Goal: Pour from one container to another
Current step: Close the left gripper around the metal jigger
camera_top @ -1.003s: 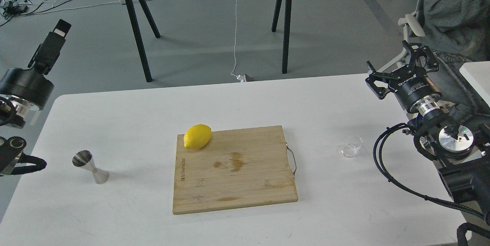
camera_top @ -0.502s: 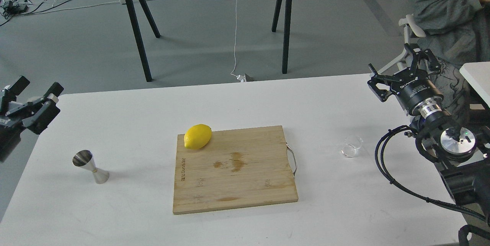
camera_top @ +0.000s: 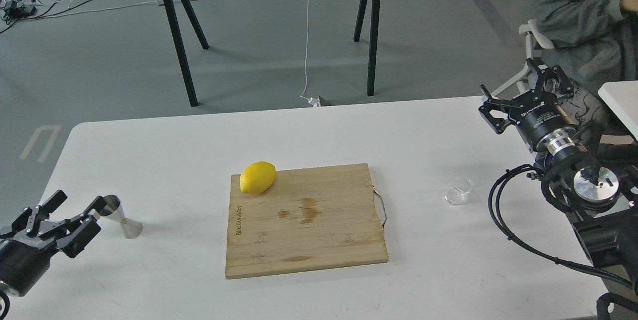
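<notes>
The steel jigger point(camera_top: 121, 219) stands upright on the white table point(camera_top: 309, 125) at the left. My left gripper point(camera_top: 77, 204) hangs open just left of the jigger, one fingertip overlapping its upper rim in the head view; nothing is held. The small clear glass cup point(camera_top: 458, 190) stands upright on the table right of the cutting board. My right gripper point(camera_top: 523, 88) is open and empty at the table's far right edge, well behind the cup.
A bamboo cutting board point(camera_top: 304, 220) with a metal handle lies mid-table, a lemon point(camera_top: 257, 177) on its back left corner. A seated person point(camera_top: 583, 16) is beyond the right arm. Another table with trays stands across the floor.
My left arm has swung down from the table's back left to the front left, bringing its gripper beside the jigger. The right gripper has barely moved.
</notes>
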Action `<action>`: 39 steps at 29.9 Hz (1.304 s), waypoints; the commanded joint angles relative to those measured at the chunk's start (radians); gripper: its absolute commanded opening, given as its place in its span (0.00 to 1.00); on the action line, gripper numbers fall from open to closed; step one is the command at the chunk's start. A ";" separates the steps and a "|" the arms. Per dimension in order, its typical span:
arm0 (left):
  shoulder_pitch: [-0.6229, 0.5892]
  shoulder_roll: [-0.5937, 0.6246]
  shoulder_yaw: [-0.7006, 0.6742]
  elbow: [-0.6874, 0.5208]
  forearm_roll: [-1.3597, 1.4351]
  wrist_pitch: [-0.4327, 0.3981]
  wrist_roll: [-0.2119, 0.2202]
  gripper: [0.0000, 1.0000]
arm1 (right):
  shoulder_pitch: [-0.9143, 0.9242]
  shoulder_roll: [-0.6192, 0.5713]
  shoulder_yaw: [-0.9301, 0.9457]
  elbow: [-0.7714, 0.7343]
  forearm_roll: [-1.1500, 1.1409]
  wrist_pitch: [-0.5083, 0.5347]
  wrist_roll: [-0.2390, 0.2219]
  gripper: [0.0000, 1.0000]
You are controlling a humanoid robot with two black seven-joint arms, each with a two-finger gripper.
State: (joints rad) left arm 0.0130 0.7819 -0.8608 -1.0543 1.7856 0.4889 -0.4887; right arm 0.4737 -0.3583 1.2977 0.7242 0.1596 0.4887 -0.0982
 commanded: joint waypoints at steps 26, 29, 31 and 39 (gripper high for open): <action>-0.053 -0.245 0.016 0.260 0.064 0.000 0.000 0.98 | 0.002 -0.002 0.000 0.001 0.000 0.000 0.000 0.99; -0.076 -0.259 0.023 0.287 0.066 0.000 0.000 0.97 | 0.002 -0.004 0.000 0.001 0.000 0.000 0.000 0.99; -0.096 -0.260 0.048 0.303 0.063 0.000 0.000 0.97 | 0.002 -0.005 0.002 0.001 0.000 0.000 0.000 0.99; -0.171 -0.311 0.083 0.390 0.060 0.000 0.000 0.97 | 0.002 -0.010 0.002 0.003 0.000 0.000 0.000 0.99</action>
State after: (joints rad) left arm -0.1304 0.4913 -0.7916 -0.6997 1.8466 0.4887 -0.4886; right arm 0.4756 -0.3680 1.2994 0.7263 0.1595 0.4887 -0.0985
